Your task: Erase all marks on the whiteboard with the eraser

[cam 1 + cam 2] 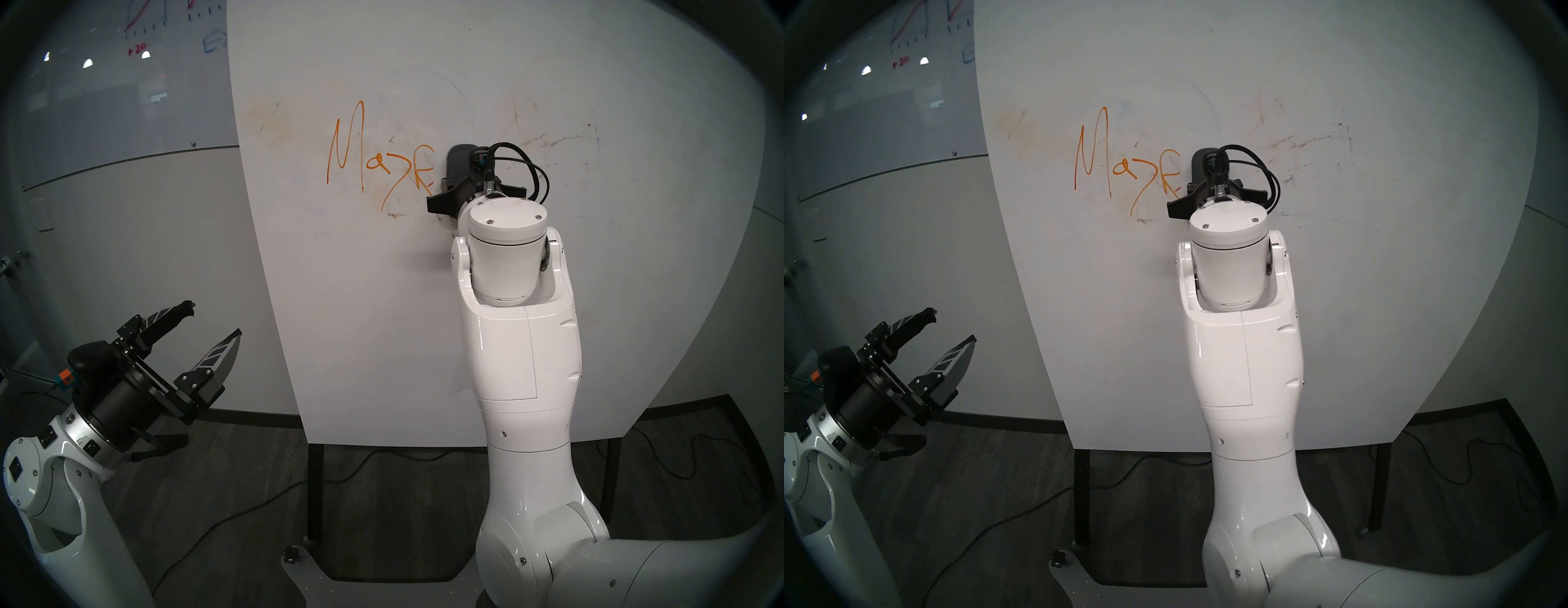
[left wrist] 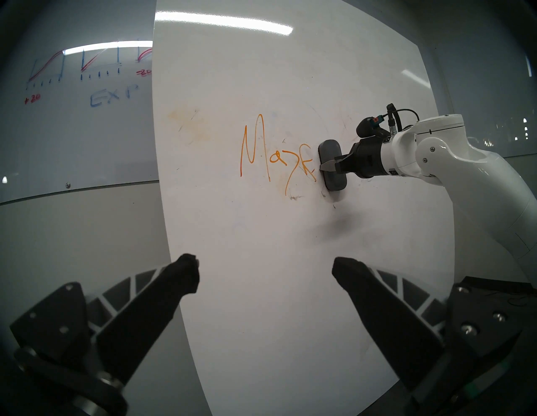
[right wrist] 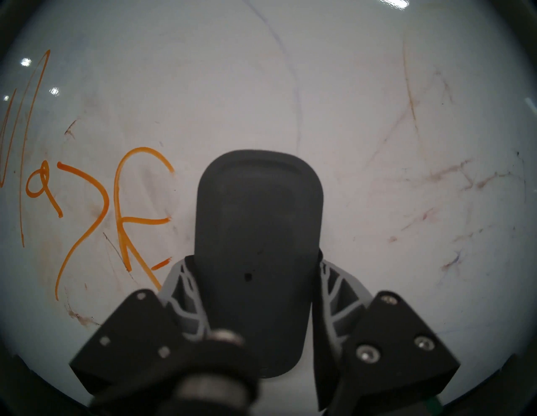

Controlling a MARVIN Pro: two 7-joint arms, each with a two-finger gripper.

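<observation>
The whiteboard (image 1: 382, 297) stands upright in front of me. Orange letters (image 1: 373, 161) run across its middle, and in the right wrist view these marks (image 3: 122, 209) lie left of the eraser. Faint dark and brownish strokes (image 1: 560, 140) sit to the right, and a yellowish smudge (image 1: 267, 123) to the left. My right gripper (image 3: 255, 261) is shut on the dark grey eraser (image 3: 258, 218), which stands on end, pressed flat on the board just right of the last letter (image 2: 308, 168). The left wrist view has the eraser (image 2: 329, 149) from the side. My left gripper (image 1: 212, 320) hangs open and empty, low at the left.
A grey glass board (image 1: 140, 25) with red and blue graphs hangs on the wall behind, at the left. The whiteboard's black legs (image 1: 314, 488) stand on dark carpet, with cables (image 1: 382, 458) lying on the floor beneath.
</observation>
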